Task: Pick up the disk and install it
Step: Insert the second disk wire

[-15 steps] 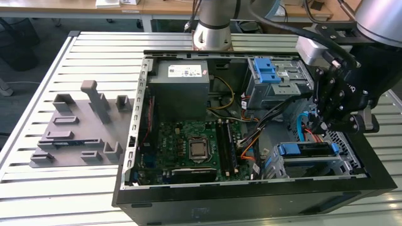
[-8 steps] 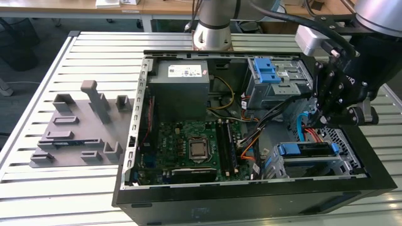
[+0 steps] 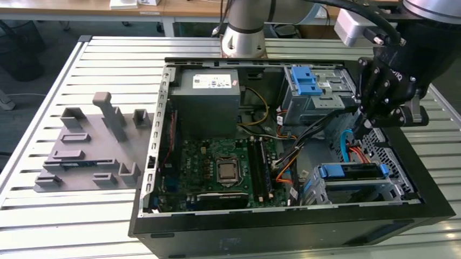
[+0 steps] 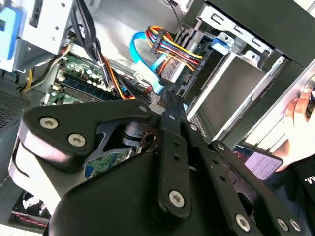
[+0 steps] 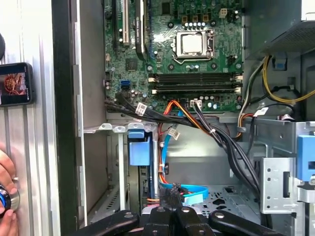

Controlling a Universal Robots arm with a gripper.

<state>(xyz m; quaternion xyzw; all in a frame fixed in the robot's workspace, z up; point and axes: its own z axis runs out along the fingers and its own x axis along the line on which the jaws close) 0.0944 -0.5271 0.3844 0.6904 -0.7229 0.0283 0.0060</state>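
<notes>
My gripper (image 3: 362, 123) hangs over the right half of the open computer case (image 3: 155, 162), right of centre in the exterior view. My own dark wrist covers most of it there. In the second wrist view the gripper (image 4: 168, 101) shows its fingers drawn together to a narrow tip, and I see nothing between them. In the first wrist view the gripper (image 5: 172, 199) is cut off by the frame edge.

The disk (image 3: 350, 171) sits in the drive bay at the lower right of the case. Only its blue carrier front and a strip of dark body show; the metal bay walls hide the rest. In the first wrist view the disk (image 5: 139, 149) shows as a blue tab set in the bay, just beside orange and blue cables. I cannot make out its label.

A bundle of black cables (image 5: 216, 135) crosses the right edge of the motherboard (image 5: 192, 49). The grey power supply (image 3: 209, 102) covers the upper part of the case floor. A cage with blue latches (image 3: 313, 86) stands at the upper right, partly behind my arm.

A person's hand (image 5: 6, 196) and a phone (image 5: 15, 84) lie at the left edge of the first wrist view, both cut off.

The case rests on a pale slatted metal table (image 3: 108, 54). A grey fixture block (image 3: 90, 145) sits at the left. My arm's base (image 3: 245, 38) stands at the top centre. Behind it are wooden desks (image 3: 180, 6) and dark floor.
</notes>
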